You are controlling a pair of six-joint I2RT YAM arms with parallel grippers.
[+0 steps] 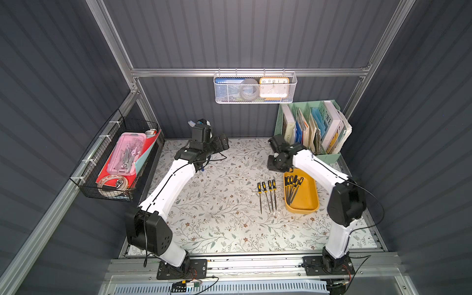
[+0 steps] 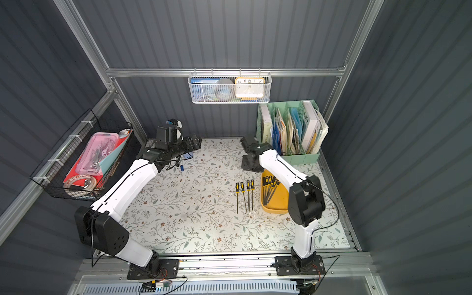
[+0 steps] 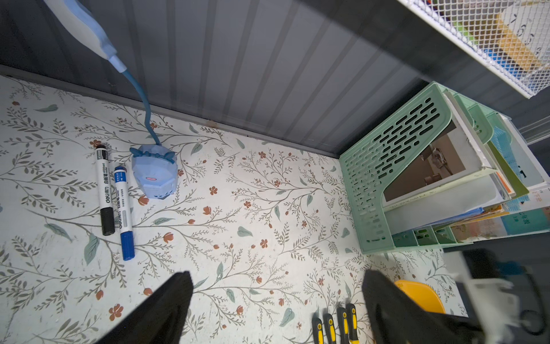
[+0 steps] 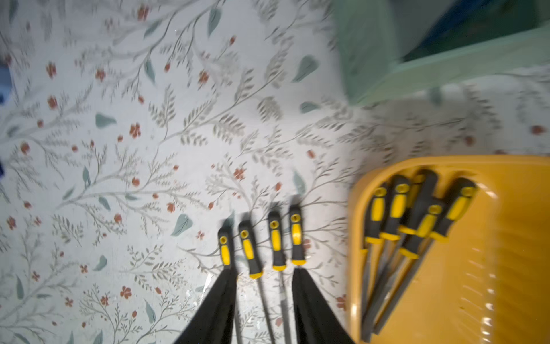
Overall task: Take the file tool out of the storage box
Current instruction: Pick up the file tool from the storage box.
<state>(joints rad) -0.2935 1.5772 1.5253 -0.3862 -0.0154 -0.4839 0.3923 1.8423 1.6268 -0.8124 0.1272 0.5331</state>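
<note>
Four files [image 1: 269,187] lie beside the box [image 1: 306,202], others inside; right gripper [image 4: 264,273] narrowly parted, empty; left gripper [image 3: 276,275] wide, empty.

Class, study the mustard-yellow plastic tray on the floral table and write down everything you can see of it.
The shallow mustard-yellow plastic tray is rectangular, with rounded corners and low walls, and looks smooth and glossy. It sits flat on the floral-patterned table. Several black-and-yellow-handled files lie bunched along its side nearer the table's middle, handles toward the back wall; the rest of its floor is bare. The white right arm crosses above its far end.
</note>
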